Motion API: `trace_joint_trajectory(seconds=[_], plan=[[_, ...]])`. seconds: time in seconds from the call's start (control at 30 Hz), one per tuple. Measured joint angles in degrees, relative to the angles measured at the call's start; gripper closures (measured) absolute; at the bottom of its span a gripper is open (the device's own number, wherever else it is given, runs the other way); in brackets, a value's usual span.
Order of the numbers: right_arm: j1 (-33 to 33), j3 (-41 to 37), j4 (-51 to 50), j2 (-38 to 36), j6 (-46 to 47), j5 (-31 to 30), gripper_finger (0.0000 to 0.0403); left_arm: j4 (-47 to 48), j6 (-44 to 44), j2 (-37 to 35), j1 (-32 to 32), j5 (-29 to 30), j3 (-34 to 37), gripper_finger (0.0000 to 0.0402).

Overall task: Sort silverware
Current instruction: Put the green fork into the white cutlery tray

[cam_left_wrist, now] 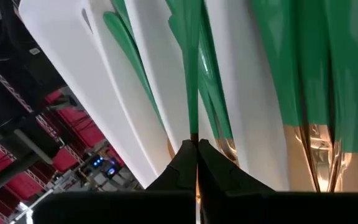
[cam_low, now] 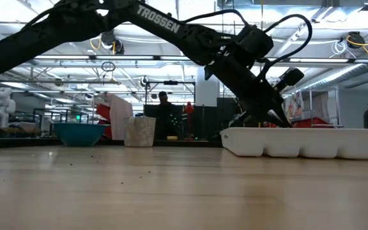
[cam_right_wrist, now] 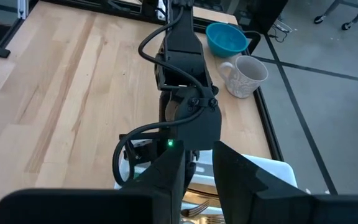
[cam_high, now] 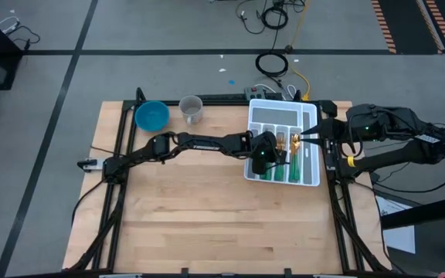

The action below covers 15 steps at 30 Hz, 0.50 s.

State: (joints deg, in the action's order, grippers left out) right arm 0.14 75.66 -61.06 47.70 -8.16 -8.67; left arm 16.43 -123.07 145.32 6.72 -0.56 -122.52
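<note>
The white divided tray stands at the table's right, with several teal-handled, gold-headed pieces of silverware lying in its compartments. My left gripper reaches across from the left and dips into the tray. It is shut on one slim teal-handled piece. In the low view the tray wall hides its fingertips. My right gripper hovers above the tray's right side. Its fingers stand a little apart, with nothing seen between them. My left gripper pinches the thin teal handle between its two fingertips, at the end nearest the gold heads. The fingers slant down from the table's left, and the piece runs on in line with them, along a compartment. Whether it rests on the tray, I cannot tell.
A blue bowl and a white mug stand at the table's far edge, left of the tray. Bare wooden tabletop spreads over the near half. Both arms crowd the space over the tray.
</note>
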Motion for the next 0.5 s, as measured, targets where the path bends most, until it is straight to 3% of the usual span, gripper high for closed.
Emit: trace_joint_trajectory(seconds=[0.5], plan=[[0.0, 0.0, -0.1, 0.0, 1.5, 0.1, 0.0308, -2.3, 2.8, 0.0, 0.9, -2.9, 0.0, 0.036]])
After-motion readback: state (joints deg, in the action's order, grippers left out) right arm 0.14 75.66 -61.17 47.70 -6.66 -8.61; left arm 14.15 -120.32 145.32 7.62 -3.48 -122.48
